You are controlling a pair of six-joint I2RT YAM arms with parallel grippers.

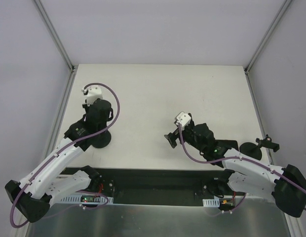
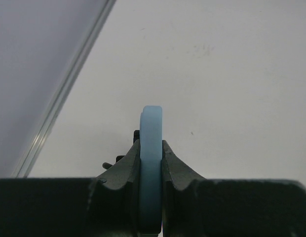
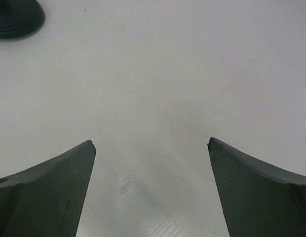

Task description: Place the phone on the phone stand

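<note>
Left gripper (image 2: 151, 146) clamped on pale blue phone (image 2: 151, 126), seen edge-on between fingers. Dark stand base (image 1: 101, 141) directly below left gripper, left side of counter (image 1: 158, 89); cradle probably hidden under arm. Right gripper (image 3: 150, 143) spread wide, empty, well apart to right.

The white table (image 1: 158, 89) is carrying two things. A black round base (image 1: 100, 141) is sitting on it well ahead of the right pincer (image 1: 171, 138). A black stand (image 1: 255, 148) is standing behind that pincer, near the table's right edge. Bare tabletop is showing between the pincer's spread fingers (image 3: 54, 187).
</note>
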